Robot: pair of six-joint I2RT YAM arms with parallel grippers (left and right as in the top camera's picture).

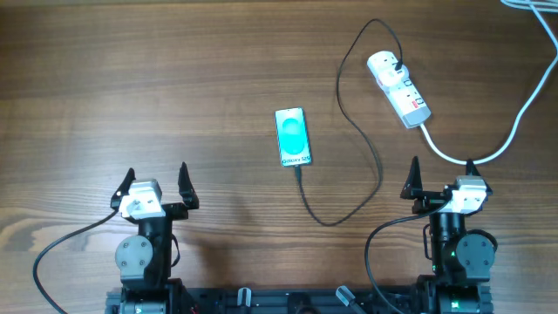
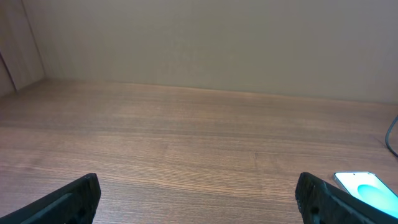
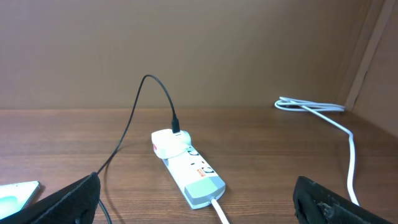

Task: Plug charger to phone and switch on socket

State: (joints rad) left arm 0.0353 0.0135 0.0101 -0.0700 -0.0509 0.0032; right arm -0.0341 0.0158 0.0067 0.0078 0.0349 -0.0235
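Above the table (image 1: 218,52), the overhead view showed the phone (image 1: 292,137) lying flat near the middle, screen lit. The socket (image 1: 399,87) lay far off to the right. The charger (image 1: 377,166) ran from the socket's far end, looped toward the near edge and ended right at the phone's near end. Whether its tip was seated there could not be told. The left gripper (image 1: 157,180) and right gripper (image 1: 442,173) both stood spread wide and empty, near the front edge. The thick white cord (image 1: 523,109) passed just beside the right gripper, so a reach toward the socket might have snagged it and dragged the strip.

From the left wrist, the gripper's two fingers (image 2: 68,200) were well apart with nothing between them. The phone (image 2: 367,188) showed at the near right and most of the wood ahead was bare. I judged that an unbraced phone would slide away under any push on the plug.

From the right wrist, the fingers (image 3: 336,200) also gaped empty. The socket (image 3: 189,169) lay ahead with a white adapter (image 3: 168,143) at its far end, and the charger (image 3: 134,115) arched up from it. Pressing a switch off-centre might have skidded the strip. A tug on the thin cable could have pulled the adapter loose or the tip away from the phone.
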